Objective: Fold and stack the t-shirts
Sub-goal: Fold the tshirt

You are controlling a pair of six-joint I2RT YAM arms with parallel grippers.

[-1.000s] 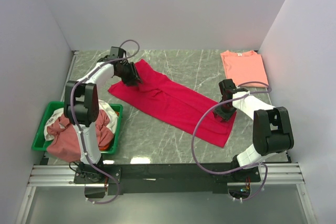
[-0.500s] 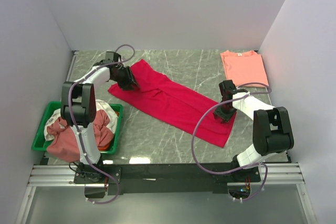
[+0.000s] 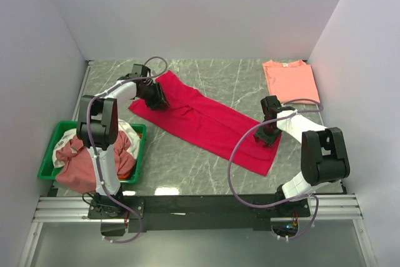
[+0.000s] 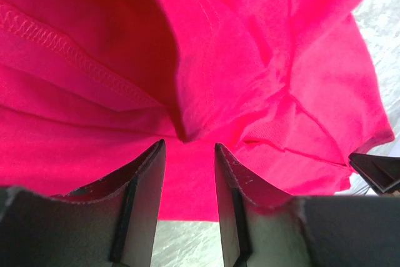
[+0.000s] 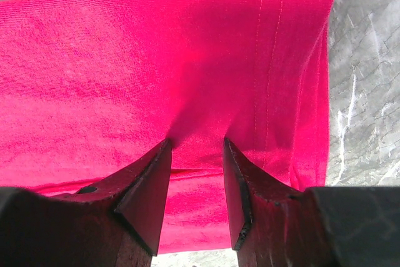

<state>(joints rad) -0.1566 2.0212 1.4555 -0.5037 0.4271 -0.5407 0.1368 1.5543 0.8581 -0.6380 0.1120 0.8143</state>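
A crimson-red t-shirt lies spread in a long diagonal strip across the marble table. My left gripper rests on its far left end. In the left wrist view the jaws stand apart with a loose fold of the red cloth just beyond the tips. My right gripper presses on the shirt's near right end. Its jaws stand apart with a small ridge of red cloth gathered at the tips. A folded salmon-pink t-shirt lies at the back right.
A green plastic tray at the near left holds a heap of dusty rose, white and orange shirts. White walls enclose the table on three sides. Light purple cables loop from both arms over the table.
My left gripper has shifted slightly along the shirt's far left end, ending a little nearer. The right arm and the shirt's right end have not moved.
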